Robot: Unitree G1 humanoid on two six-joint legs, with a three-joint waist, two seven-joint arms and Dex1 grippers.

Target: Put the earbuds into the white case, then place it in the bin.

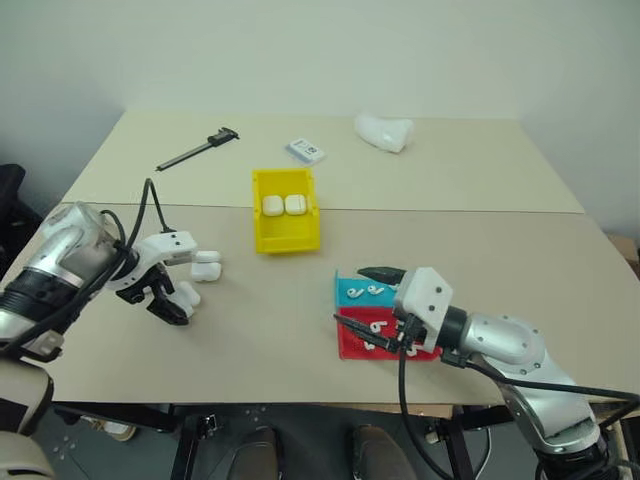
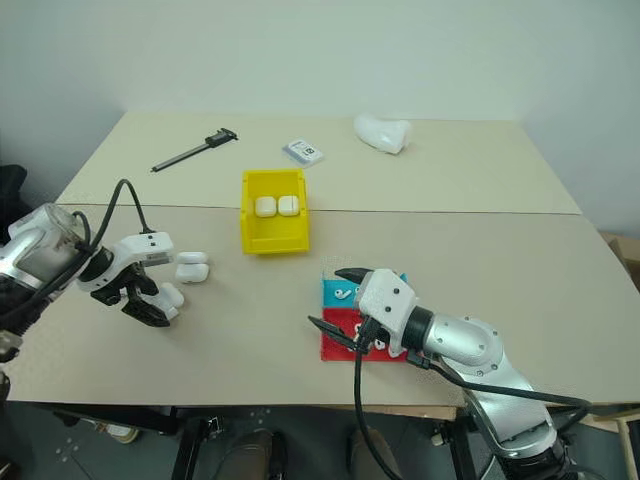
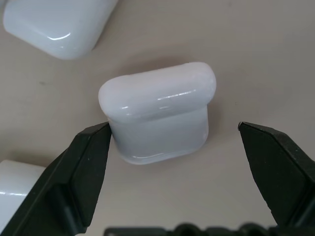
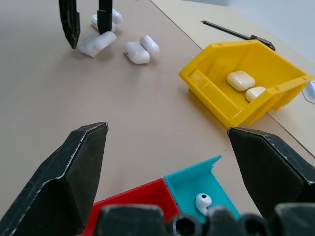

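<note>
A closed white case (image 3: 157, 118) lies on the table between the fingers of my left gripper (image 1: 168, 305), which points down and is open. One finger (image 3: 83, 167) stands close against the case's side and the other is apart from it. More white cases (image 1: 206, 268) lie close by. The yellow bin (image 1: 262, 215) stands mid-table with two cases (image 1: 283, 204) inside. Earbuds (image 1: 372, 291) lie in a blue tray (image 4: 197, 179) and a red tray (image 1: 350, 345). My right gripper (image 1: 350, 295) hovers over these trays, open and holding nothing.
A black caliper (image 1: 197, 149), a small white box (image 1: 306, 150) and a lumpy white object (image 1: 384, 132) lie on the far half of the table (image 1: 480, 240). The trays sit close to the table's front edge.
</note>
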